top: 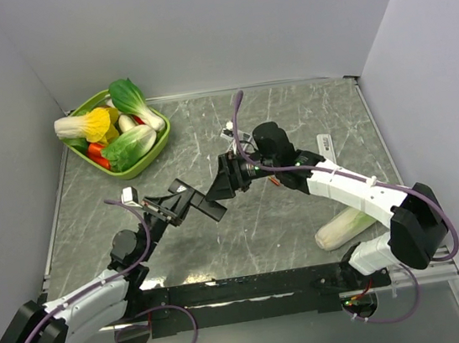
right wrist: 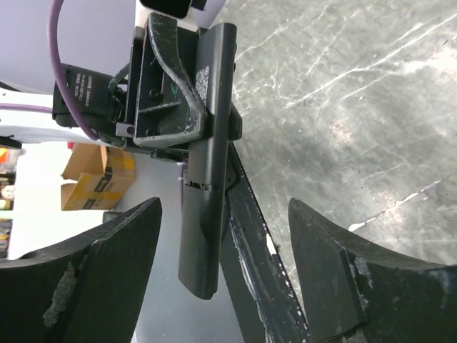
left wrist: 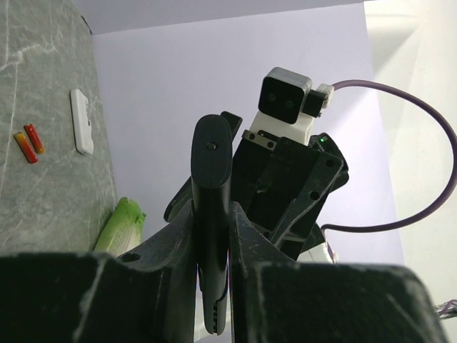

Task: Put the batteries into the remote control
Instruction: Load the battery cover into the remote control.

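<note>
Overhead, the black remote control point(top: 211, 208) is seen raised above the grey marbled surface point(top: 306, 111), clamped in the left end effector point(top: 184, 196), while the right end effector point(top: 224, 181) is poised just beside it. A green basket point(top: 162, 142) of vegetables is set in the far left corner, and a pale cabbage point(top: 344, 226) is laid by the right arm. From the left wrist, the remote control point(left wrist: 212, 164) is shown pinched tight between both fingers point(left wrist: 250, 250), its end standing out past them. Two orange-red batteries point(left wrist: 28, 143) are laid side by side on the surface, near a white strip point(left wrist: 82, 121). From the right wrist, the fingers point(right wrist: 100, 271) are spread wide with nothing gripped, and the remote control point(right wrist: 211, 107) is viewed beyond them, touched by neither.
</note>
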Motion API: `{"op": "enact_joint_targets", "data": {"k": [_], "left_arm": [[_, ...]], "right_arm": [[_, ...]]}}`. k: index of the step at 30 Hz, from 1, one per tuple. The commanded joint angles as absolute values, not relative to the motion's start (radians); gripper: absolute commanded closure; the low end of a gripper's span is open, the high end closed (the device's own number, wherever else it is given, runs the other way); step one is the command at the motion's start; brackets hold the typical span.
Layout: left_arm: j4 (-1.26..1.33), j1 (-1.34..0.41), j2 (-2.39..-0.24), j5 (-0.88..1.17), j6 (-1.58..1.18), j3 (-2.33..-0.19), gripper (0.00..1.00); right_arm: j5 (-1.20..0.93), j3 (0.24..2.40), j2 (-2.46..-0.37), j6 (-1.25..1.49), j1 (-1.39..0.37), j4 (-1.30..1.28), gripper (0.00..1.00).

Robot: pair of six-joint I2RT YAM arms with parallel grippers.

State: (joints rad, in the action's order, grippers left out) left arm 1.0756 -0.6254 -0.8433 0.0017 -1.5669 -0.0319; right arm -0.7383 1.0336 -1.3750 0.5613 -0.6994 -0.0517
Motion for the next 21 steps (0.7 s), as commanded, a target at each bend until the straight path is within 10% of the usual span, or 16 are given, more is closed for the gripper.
{"op": "enact_joint_targets", "data": {"k": [1,21], "left_arm": [[1.161,-0.629,-0.856,0.003,-1.588,0.008,0.98],[1.177,-0.629,-0.862,0.003,-1.591,-0.031,0.98]], "right_arm": [[-0.764,1.006,-1.338,0.574,-0.693,-0.009,0.23],[-0.802,1.046,-1.388,0.505,-0.719,-0.070,0.37]]}}
